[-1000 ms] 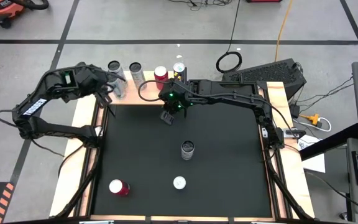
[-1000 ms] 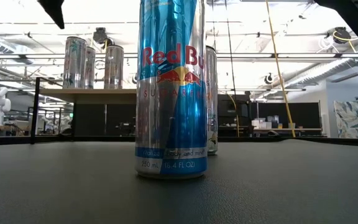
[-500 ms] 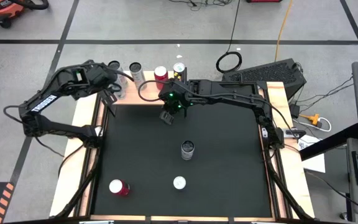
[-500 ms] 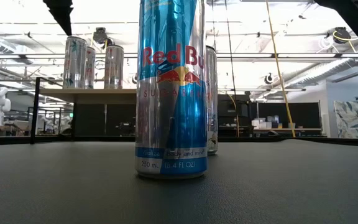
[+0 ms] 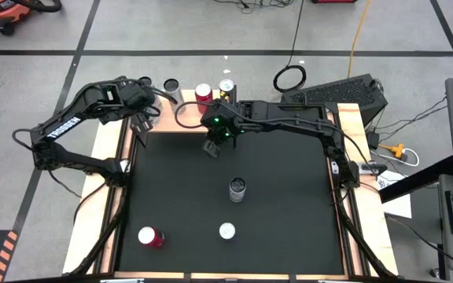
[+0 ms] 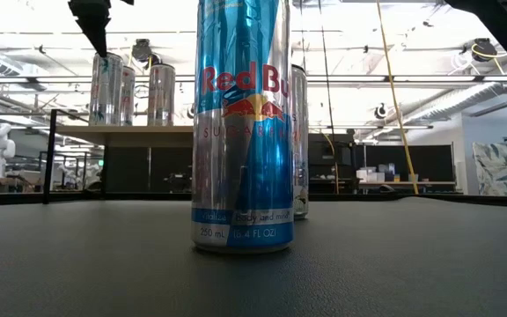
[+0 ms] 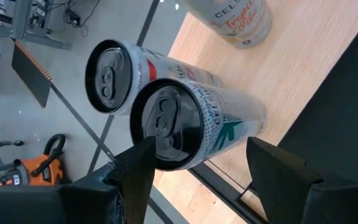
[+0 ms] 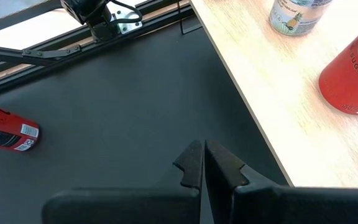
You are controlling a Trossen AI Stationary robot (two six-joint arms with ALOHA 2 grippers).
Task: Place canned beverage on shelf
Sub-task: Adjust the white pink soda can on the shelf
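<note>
The shelf is a light wooden top on thin dark legs along the table's far edge. Several cans stand on it: two silver ones at its left end, another, a red one and one more. My left gripper is open just above the left-end cans, a finger on either side of the nearer can's top. My right gripper hangs shut and empty over the mat by the shelf's middle.
On the black mat stand a blue-and-silver can near the front and a second upright can mid-table. A red can stands upright at the front left. Bare mat lies between them and the shelf.
My left gripper has gone toward the table's right edge along the shelf and sunk a little, rolling slightly, and now hangs over the left-end cans. Its fingers stay open. The cans on the shelf have not moved.
</note>
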